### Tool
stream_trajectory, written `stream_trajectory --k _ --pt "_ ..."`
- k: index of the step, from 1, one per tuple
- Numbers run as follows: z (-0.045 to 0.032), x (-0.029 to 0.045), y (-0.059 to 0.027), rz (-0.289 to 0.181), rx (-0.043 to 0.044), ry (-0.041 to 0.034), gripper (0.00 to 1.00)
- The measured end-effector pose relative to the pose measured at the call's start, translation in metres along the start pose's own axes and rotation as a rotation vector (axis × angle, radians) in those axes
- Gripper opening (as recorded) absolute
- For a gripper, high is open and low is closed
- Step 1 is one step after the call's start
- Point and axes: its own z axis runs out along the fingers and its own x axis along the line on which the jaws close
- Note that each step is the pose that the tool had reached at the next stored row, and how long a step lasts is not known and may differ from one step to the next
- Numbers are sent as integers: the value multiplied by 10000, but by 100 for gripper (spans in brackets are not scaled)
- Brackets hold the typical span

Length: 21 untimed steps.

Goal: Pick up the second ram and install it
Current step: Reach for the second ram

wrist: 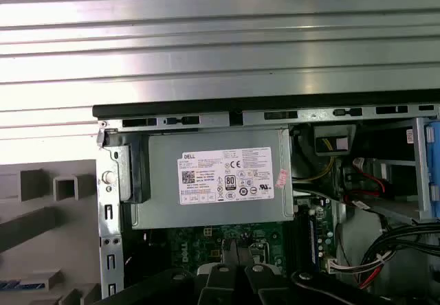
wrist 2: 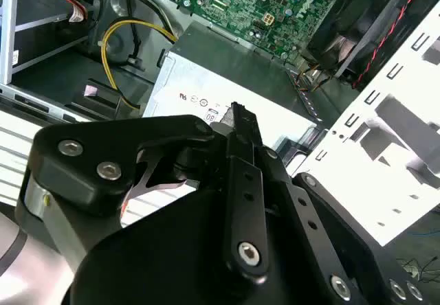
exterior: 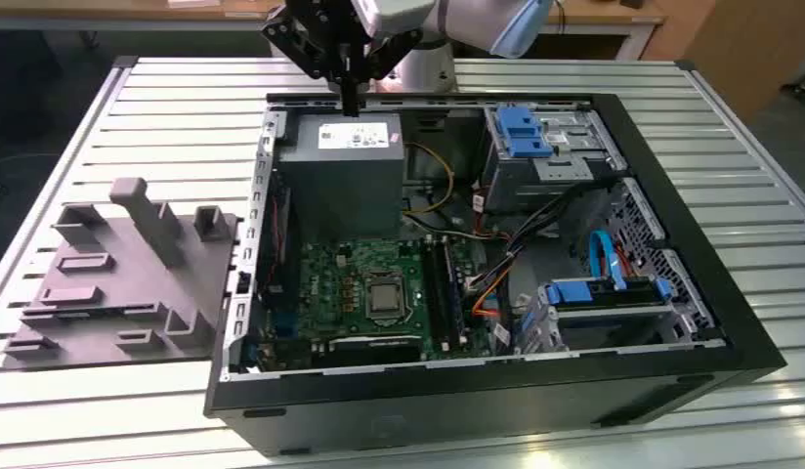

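Note:
My gripper hangs above the far rim of the open computer case, over the grey power supply, with its black fingers pressed together and nothing between them. On the grey holder block, outside the case at the exterior view's left, a thin blue strip lies at the picture's edge in the first wrist view; it looks like the second ram, mostly cut off. The green motherboard with its long black socket strips lies lower in the case, well away from the gripper.
The case stands on a slatted metal table. Inside are a blue-tabbed drive cage, yellow and black cable bundles, a blue cable and a second drive bay. The holder's upright posts rise beside the case wall.

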Motion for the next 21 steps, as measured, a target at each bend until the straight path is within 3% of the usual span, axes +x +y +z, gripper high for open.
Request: stream_trajectory --k 11,21 --pt "0 12 -1 1 0 0 10" --pt "-3 117 -9 0 0 0 10"
